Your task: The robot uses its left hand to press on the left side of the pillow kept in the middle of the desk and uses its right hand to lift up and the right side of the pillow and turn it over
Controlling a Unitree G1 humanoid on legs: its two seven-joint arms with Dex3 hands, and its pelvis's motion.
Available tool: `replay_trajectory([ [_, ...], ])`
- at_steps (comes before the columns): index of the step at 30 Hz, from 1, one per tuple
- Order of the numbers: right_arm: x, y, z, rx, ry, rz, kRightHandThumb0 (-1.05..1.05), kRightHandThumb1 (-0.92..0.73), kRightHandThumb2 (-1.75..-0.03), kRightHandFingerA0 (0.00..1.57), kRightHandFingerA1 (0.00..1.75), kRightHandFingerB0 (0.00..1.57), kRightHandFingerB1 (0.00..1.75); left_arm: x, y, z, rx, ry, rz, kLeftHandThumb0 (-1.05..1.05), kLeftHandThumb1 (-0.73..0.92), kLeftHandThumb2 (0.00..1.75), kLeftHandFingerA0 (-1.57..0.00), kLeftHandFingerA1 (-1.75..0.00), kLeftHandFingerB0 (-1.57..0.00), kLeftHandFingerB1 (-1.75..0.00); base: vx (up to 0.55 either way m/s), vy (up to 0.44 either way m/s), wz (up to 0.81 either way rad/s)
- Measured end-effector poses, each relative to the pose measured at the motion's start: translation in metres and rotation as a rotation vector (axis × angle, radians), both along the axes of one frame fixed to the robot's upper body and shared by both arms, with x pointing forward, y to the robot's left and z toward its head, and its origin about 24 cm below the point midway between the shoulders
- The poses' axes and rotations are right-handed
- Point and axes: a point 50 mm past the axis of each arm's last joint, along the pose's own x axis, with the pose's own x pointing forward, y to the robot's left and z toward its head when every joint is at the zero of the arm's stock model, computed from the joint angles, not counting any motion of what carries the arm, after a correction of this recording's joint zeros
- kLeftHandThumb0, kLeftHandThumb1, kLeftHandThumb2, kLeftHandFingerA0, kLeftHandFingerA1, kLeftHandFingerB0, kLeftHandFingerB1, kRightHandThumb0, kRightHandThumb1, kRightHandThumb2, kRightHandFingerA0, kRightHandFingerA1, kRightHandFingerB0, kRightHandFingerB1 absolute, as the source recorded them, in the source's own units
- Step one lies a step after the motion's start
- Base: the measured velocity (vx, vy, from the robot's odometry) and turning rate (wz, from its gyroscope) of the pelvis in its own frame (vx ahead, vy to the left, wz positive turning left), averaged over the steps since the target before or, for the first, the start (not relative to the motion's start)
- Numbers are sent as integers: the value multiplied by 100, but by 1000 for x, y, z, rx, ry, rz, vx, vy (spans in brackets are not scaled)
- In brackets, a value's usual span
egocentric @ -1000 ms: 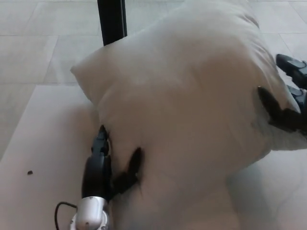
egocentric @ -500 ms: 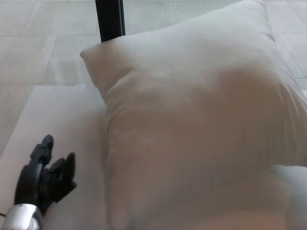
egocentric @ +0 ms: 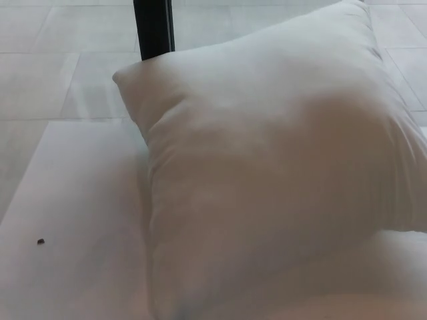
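Pillow (egocentric: 267,173) lay flat, filling worktop (egocentric: 73,200) centre to right edge; probably turned already. Neither hand showed; fingers' state unknowable. Speck (egocentric: 41,241) near left edge.

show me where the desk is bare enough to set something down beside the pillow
Bare desk lies left of the pillow, from its left edge out to the desk's left border, with only a small dark speck there. The middle and right are crowded by the pillow.

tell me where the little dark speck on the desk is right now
In the head view, the dark speck lies on the desk at the picture's lower left, apart from the white pillow to its right.
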Motion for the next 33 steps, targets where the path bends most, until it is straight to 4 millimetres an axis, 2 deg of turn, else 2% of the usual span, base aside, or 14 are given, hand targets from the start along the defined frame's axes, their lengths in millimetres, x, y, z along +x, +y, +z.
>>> replay_trajectory([
  [6, -52, -31, -29, 99, 40, -258, -91, -64, -106, 0, 53, 4, 44, -51, 27, -31, -56, 134, 135, -76, 62, 59, -7, -41, 0, -24, 0, 0, 0],
  [8, -69, -35, -41, 123, 73, -324, -89, -76, -64, 27, 53, 17, 42, -69, 34, -44, -81, 192, 182, -75, 48, 86, -21, -54, -4, -22, 0, 0, 0],
  [10, -81, -36, -53, 140, 113, -365, -93, -62, -101, 28, 61, 9, 51, -83, 37, -53, -101, 235, 218, -81, 47, 86, -32, -58, -6, -39, 0, 0, 0],
  [13, -99, -36, -69, 166, 174, -423, -93, -69, -62, 20, 63, 11, 52, -106, 41, -67, -123, 322, 266, -79, 60, 59, -35, -44, -14, -33, 0, 0, 0],
  [14, -104, -36, -74, 174, 192, -437, -87, -52, -95, 22, 61, 10, 54, -113, 42, -71, -126, 355, 277, -77, 48, 86, -19, -53, -6, -41, 0, 0, 0],
  [15, -107, -36, -78, 178, 205, -447, -88, -70, -61, 32, 63, 13, 52, -119, 43, -74, -126, 380, 285, -77, 48, 85, -23, -54, -11, -43, 0, 0, 0],
  [16, -112, -35, -83, 181, 229, -458, -91, -57, -96, 42, 70, 13, 55, -128, 44, -78, -128, 420, 295, -76, 48, 85, -18, -51, -10, -42, 0, 0, 0],
  [17, -114, -34, -85, 181, 242, -462, -82, -65, -62, 100, 137, 16, 55, -132, 45, -80, -128, 440, 299, -76, 49, 86, -19, -52, -12, -43, 0, 0, 0],
  [18, -118, -33, -91, 183, 272, -471, -80, -65, -61, 74, 122, 17, 54, -141, 46, -84, -125, 484, 307, -77, 48, 85, -24, -55, -15, -44, 0, 0, 0],
  [21, -129, -28, -104, 177, 362, -474, -75, -59, -63, 98, 161, 21, 53, -156, 50, -89, -113, 565, 320, -75, 48, 85, -21, -54, -16, -44, 0, 0, 0],
  [29, -150, -21, -122, 134, 511, -465, -74, -61, -59, 111, 140, 24, 51, -170, 61, -88, -44, 685, 298, -71, 61, 59, -18, -44, -20, -34, 0, 0, 0],
  [30, -151, -21, -123, 128, 516, -466, -81, -47, -84, 114, 146, 27, 57, -171, 63, -87, -37, 693, 295, -70, 61, 59, -24, -46, -23, -34, 0, 0, 0],
  [31, -151, -21, -123, 121, 522, -466, -76, -57, -58, 111, 160, 31, 52, -171, 64, -87, -29, 700, 292, -70, 62, 59, -24, -44, -24, -34, 0, 0, 0],
  [33, -151, -21, -124, 103, 533, -462, -56, -35, -88, 138, 146, 34, 61, -171, 67, -86, -14, 708, 286, -70, 48, 85, -23, -53, -16, -45, 0, 0, 0],
])
